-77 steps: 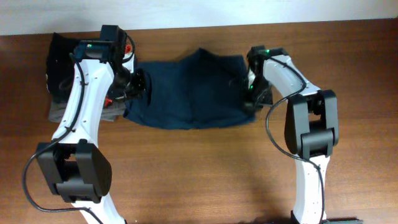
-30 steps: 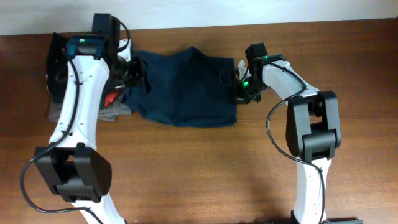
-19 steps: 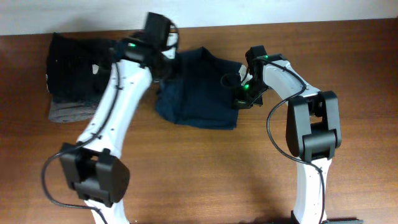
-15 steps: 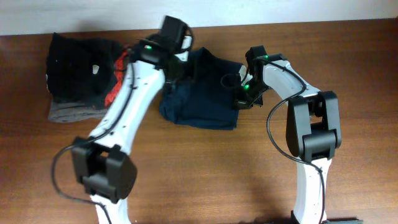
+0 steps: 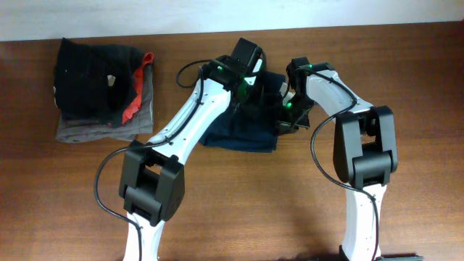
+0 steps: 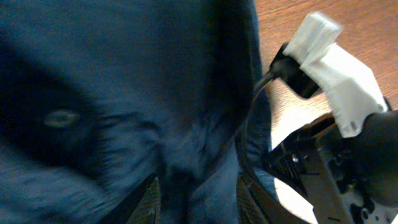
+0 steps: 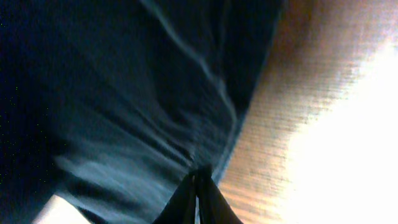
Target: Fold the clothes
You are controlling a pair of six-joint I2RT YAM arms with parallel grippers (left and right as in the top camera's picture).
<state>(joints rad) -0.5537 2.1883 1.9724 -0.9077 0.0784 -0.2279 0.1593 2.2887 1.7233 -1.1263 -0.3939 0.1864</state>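
Observation:
A navy blue garment (image 5: 238, 125) lies bunched on the wooden table, between the two arms. My left gripper (image 5: 251, 88) has reached across to the garment's right part. In the left wrist view the navy cloth (image 6: 124, 93) fills the frame and the fingers (image 6: 199, 200) are open above it. My right gripper (image 5: 285, 116) is at the garment's right edge. In the right wrist view its fingers (image 7: 198, 190) are pressed together on the edge of the cloth (image 7: 124, 93).
A stack of folded clothes, black (image 5: 93, 71) on top with red and grey (image 5: 98, 129) beneath, sits at the far left. The right arm's white link (image 6: 345, 93) is close beside my left gripper. Bare wood (image 5: 239, 203) lies in front.
My left gripper has carried the garment's left edge from the far left across to the right, folding it over. The clothes stack is now uncovered. My right gripper has stayed at the right edge.

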